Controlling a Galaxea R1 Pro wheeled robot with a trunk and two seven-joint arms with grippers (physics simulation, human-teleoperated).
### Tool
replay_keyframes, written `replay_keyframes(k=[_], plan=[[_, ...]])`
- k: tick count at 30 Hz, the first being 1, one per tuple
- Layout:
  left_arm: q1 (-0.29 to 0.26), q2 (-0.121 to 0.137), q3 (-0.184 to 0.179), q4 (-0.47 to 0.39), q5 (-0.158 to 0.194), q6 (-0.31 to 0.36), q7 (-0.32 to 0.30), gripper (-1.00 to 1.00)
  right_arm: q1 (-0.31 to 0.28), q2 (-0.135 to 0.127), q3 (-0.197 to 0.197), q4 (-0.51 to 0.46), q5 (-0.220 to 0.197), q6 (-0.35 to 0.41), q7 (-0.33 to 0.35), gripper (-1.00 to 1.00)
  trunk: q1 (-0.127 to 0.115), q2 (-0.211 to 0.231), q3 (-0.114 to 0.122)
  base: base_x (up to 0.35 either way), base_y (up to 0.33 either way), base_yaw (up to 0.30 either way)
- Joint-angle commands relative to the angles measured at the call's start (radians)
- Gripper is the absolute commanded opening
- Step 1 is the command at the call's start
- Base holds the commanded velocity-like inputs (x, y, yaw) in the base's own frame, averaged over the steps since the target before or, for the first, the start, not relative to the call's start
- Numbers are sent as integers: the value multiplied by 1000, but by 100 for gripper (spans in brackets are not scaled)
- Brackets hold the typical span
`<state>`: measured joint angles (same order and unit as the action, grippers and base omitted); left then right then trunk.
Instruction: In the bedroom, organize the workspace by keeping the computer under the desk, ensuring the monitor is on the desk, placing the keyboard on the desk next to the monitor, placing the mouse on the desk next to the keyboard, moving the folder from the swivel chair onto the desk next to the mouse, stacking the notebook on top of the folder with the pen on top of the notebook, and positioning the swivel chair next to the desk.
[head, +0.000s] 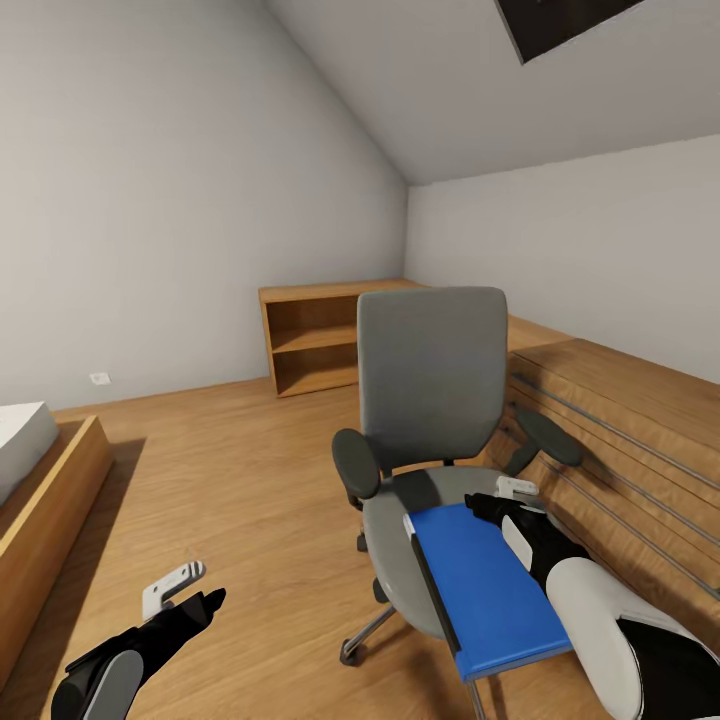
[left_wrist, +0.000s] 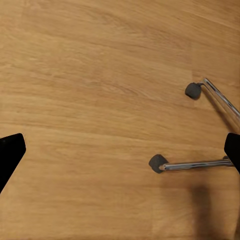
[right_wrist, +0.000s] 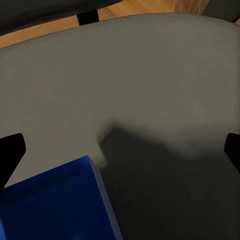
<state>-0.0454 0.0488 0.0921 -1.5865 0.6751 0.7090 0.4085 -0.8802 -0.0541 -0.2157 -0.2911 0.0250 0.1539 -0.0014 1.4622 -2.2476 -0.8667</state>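
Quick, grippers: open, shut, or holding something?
Left gripper: open, empty, over the wood floor.
Right gripper: open, empty, above the swivel chair seat by the folder.

One swivel chair (head: 432, 400), with two armrests; one folder (head: 488, 590) on its seat; one open wooden shelf unit (head: 315, 340); one skylight (head: 560, 20); two grippers, left (head: 185, 590) and right (head: 510, 495).

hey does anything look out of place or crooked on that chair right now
Yes. The blue folder lies on the chair seat, not on a desk, and its front end sticks out past the seat's edge.
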Motion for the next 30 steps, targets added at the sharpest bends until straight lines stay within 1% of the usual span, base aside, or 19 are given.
replay_keyframes(k=[1,12,19,30], plan=[[-1,0,0,-1,11,3,9,100,0,0,-4,-2,3,6,0,100,0,0,-1,0,0,0],[-1,0,0,-1,11,3,9,100,0,0,-4,-2,3,6,0,100,0,0,-1,-2,0,0],[-1,0,0,-1,11,3,9,100,0,0,-4,-2,3,6,0,100,0,0,-1,-113,0,0],[-1,0,0,-1,11,3,10,100,0,0,-4,-2,3,6,0,100,0,0,-1,-13,0,0]])
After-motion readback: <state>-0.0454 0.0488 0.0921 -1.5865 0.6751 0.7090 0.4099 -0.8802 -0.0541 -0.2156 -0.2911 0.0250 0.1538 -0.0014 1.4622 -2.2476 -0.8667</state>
